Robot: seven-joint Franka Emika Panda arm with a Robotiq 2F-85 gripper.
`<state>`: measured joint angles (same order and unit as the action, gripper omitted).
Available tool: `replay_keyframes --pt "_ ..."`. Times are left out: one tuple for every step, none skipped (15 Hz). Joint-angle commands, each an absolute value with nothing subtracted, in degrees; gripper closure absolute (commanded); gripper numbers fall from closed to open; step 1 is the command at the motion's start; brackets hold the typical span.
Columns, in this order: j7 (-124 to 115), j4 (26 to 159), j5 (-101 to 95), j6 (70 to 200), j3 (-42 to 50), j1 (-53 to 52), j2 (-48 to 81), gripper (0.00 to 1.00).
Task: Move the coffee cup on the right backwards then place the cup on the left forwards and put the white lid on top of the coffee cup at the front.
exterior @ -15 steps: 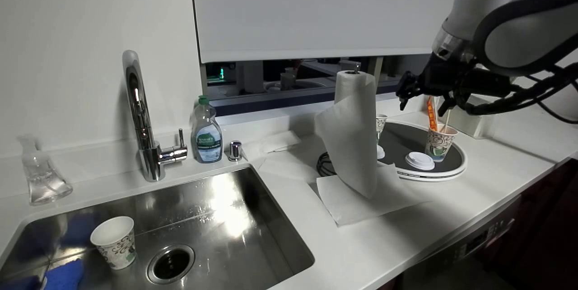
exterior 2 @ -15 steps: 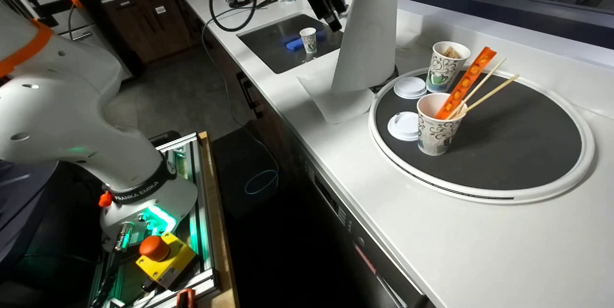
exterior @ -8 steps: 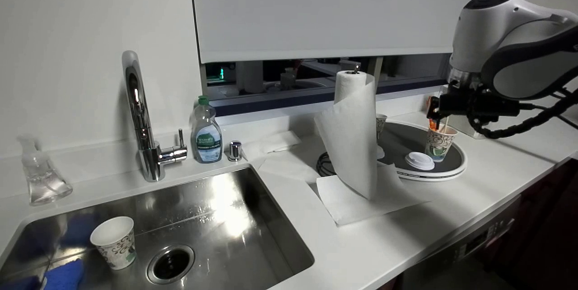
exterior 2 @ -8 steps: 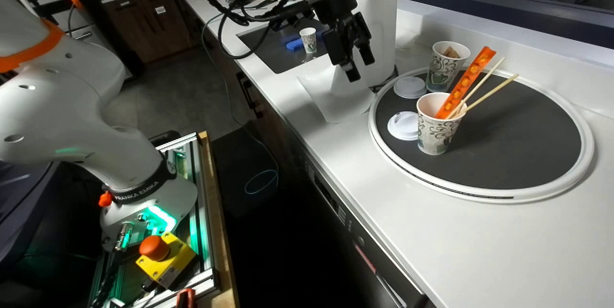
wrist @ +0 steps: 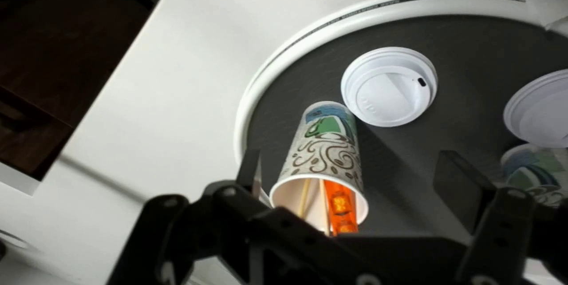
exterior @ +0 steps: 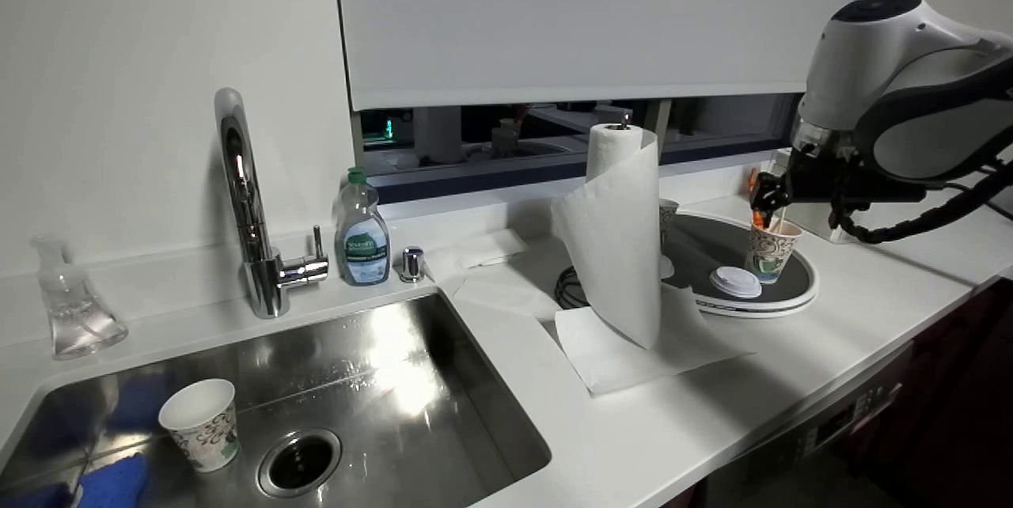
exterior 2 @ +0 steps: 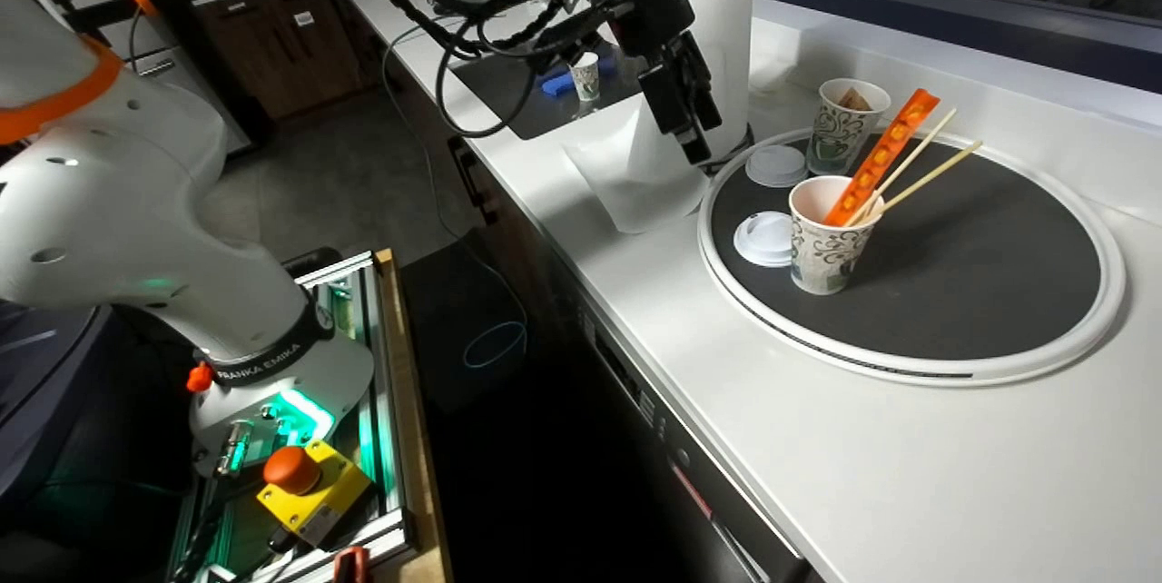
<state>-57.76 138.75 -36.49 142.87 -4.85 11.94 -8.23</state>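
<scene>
Black two-fingered gripper (exterior 2: 704, 134) is hanging at the upper middle of an exterior view, jaws spread wide and gripping nothing

Nearer round white plastic lid (exterior 2: 764, 238), right of centre, is lying flat on the round dark turntable (exterior 2: 980, 292); likely light, thin, slick, so best pinched at the rim; no long axis, dark sip hole (wrist: 421, 82) pointing to the right edge of the wrist view

Farther round white plastic lid (exterior 2: 776, 165) is lying flat just above it, probably handling alike

White paper cup with brown swirls (exterior 2: 826, 251), seemingly the right-hand one, is standing just beside the nearer lid; likely top-heavy, crushable, calling for a gentle squeeze across the upper wall; long axis vertical, mouth up, flat orange strip (exterior 2: 881, 161) and pale wooden sticks (exterior 2: 930, 176) leaning toward the upper right

White paper cup with brown contents (exterior 2: 840, 138) is standing at the upper right, probably soft-walled too, upright, mouth up
</scene>
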Motion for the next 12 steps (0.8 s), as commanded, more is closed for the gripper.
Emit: replay_keyframes --pt "-42.37 139.46 -32.87 152.36 1.83 9.99 -5.09 0.0" --pt "-37.8 139.34 -31.94 153.87 2.99 9.91 -3.72 0.0" --pt "-33.17 139.02 -30.81 154.66 3.9 9.94 -2.47 0.0" --pt "-28.63 138.19 -30.04 154.23 4.59 10.08 -1.29 0.0" --pt "-24.09 136.78 -29.72 152.65 5.21 10.33 -0.32 0.0" --pt "-21.05 135.42 -30.37 151.39 5.28 10.55 0.76 0.0" --pt "-19.17 133.87 -32.21 150.51 5.6 10.36 1.82 0.0" --pt "-21.32 133.0 -36.07 150.64 6.07 10.34 1.83 0.0" --pt "-21.84 135.91 -32.58 152.62 6.43 10.02 0.11 0.0" --pt "-21.71 134.83 -33.93 152.57 6.71 9.94 0.74 0.0" --pt "-21.73 134.15 -34.63 152.57 6.84 9.89 1.15 0.0" --pt "-21.62 133.78 -34.86 152.52 6.87 9.85 1.36 0.0"
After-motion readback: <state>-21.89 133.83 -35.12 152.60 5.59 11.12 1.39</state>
